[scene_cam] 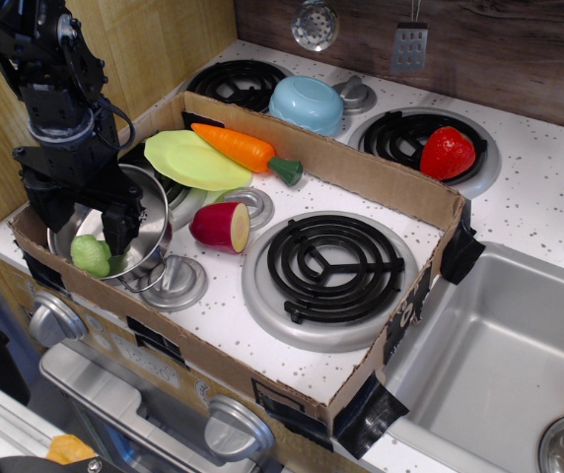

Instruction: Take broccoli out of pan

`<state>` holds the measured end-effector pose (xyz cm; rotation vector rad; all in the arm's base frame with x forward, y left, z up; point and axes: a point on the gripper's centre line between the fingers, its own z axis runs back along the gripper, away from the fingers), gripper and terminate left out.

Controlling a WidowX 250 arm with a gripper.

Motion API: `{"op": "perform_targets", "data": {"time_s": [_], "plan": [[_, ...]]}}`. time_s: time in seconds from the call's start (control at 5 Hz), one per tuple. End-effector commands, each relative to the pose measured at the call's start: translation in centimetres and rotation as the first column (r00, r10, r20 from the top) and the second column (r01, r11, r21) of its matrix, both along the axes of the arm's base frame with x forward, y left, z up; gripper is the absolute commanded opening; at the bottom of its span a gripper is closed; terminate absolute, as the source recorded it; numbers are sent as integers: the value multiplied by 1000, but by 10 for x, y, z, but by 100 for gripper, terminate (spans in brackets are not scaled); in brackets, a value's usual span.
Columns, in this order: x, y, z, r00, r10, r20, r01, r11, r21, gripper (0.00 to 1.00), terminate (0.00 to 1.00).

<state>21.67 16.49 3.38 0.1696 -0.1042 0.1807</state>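
The light-green broccoli (92, 255) lies inside the shiny steel pan (149, 212) at the front left of the toy stove. My black gripper (78, 225) hangs over the pan, open, with one finger (118, 225) down inside the pan just right of the broccoli and the other on its left. The fingers stand on either side of the broccoli's top; I cannot tell whether they touch it. The arm hides much of the pan's inside.
A cardboard wall (331, 163) rings the front burners. Inside it are a yellow-green leaf plate (195, 160), a carrot (246, 150), a cut red-purple vegetable (221, 226) and a black coil burner (328, 264). Behind it are a blue bowl (307, 102) and a strawberry (448, 153). A sink (504, 355) is at right.
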Motion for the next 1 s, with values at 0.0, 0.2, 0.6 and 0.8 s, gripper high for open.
{"op": "perform_targets", "data": {"time_s": [0.0,0.2,0.6,0.8], "plan": [[2,1,-6,999,15,39,-15,1000,-2,100,0],[-2,-3,-12,998,31,63,-30,999,-9,100,0],[1,-6,-6,995,86,60,-88,996,32,0,0],[5,-11,5,995,98,30,-101,991,87,0,0]]}}
